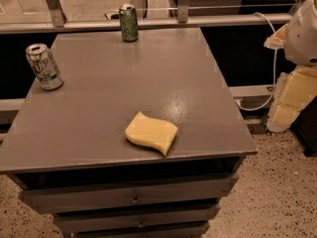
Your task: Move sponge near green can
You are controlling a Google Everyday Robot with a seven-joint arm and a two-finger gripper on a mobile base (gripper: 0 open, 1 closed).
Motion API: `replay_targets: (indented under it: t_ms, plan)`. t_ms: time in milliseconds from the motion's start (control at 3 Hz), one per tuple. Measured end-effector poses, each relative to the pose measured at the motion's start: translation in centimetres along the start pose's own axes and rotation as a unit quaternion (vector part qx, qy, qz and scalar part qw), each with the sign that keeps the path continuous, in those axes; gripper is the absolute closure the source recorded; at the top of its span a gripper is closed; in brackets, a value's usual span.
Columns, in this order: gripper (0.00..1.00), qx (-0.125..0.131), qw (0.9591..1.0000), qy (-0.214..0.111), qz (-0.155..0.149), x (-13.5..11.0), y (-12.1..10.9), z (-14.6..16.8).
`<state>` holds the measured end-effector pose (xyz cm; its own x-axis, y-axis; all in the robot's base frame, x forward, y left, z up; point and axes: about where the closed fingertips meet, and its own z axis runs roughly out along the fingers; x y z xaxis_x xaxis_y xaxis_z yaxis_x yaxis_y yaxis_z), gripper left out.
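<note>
Grey table on a drawer stack, speckled floor under it, metal rail along the back. You've got three items on top.

Sponge: lying flat at 6 o'clock from table centre, near the front edge, fully on the surface.

Green can: upright at 12 o'clock, close to the back edge, just left of the midline. Sponge and green can are well apart, with most of the tabletop's depth between them.

Silver can: upright at 10 o'clock by the left edge, well apart from both.

Gripper: off the table at 3 o'clock, past the right edge, hanging over the floor below the arm's white housing. It touches nothing on the table. It's released.

White cable loops down behind it, at the table's right side.
</note>
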<state>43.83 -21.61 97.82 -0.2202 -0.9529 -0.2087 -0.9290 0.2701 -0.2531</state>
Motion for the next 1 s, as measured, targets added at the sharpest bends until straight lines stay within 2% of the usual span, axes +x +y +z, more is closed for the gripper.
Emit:
replay_targets:
  t_ms: [333,667,1000]
  plan:
    - [0.00,0.000,1.0000,-0.002,0.000,-0.1,0.0,0.1]
    - [0.00,-0.015,0.9989,-0.044,0.011,-1.6,0.5,2.8]
    - [0.00,-0.048,0.9935,-0.100,0.027,-4.6,1.6,7.6]
